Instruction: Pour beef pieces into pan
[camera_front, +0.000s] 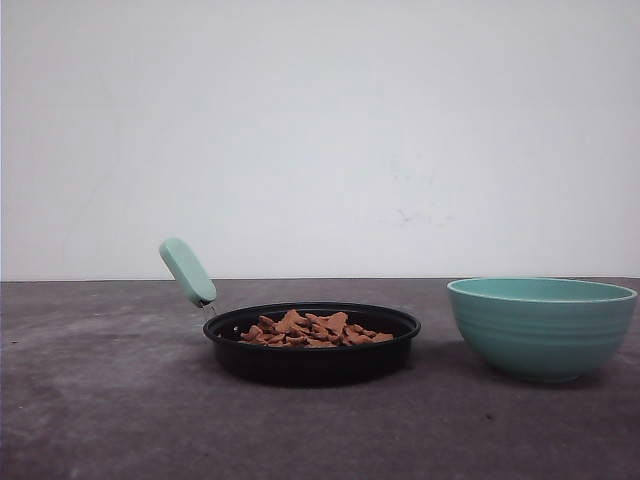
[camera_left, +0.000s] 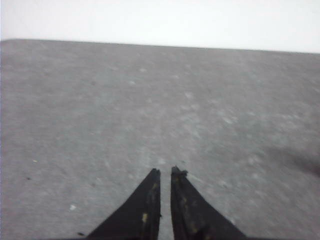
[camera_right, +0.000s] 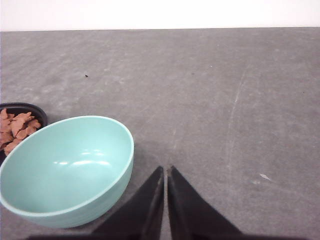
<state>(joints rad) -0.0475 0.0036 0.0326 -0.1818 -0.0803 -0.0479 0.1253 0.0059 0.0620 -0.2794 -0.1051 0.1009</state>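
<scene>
The black pan (camera_front: 312, 360) sits mid-table with its mint-green handle (camera_front: 187, 271) raised to the left. A heap of reddish-brown beef pieces (camera_front: 312, 329) lies inside it; a slice of the pan (camera_right: 30, 108) and beef pieces (camera_right: 16, 129) also appears in the right wrist view. My right gripper (camera_right: 165, 169) is shut with nothing in it, hovering over the table close beside the teal bowl (camera_right: 65, 167). My left gripper (camera_left: 165, 171) is shut too, holding nothing, above bare grey table.
The teal ribbed bowl (camera_front: 541, 327) stands upright and empty to the right of the pan. The grey table (camera_front: 100, 400) runs back to a white wall, with open surface left of the pan and in front of it.
</scene>
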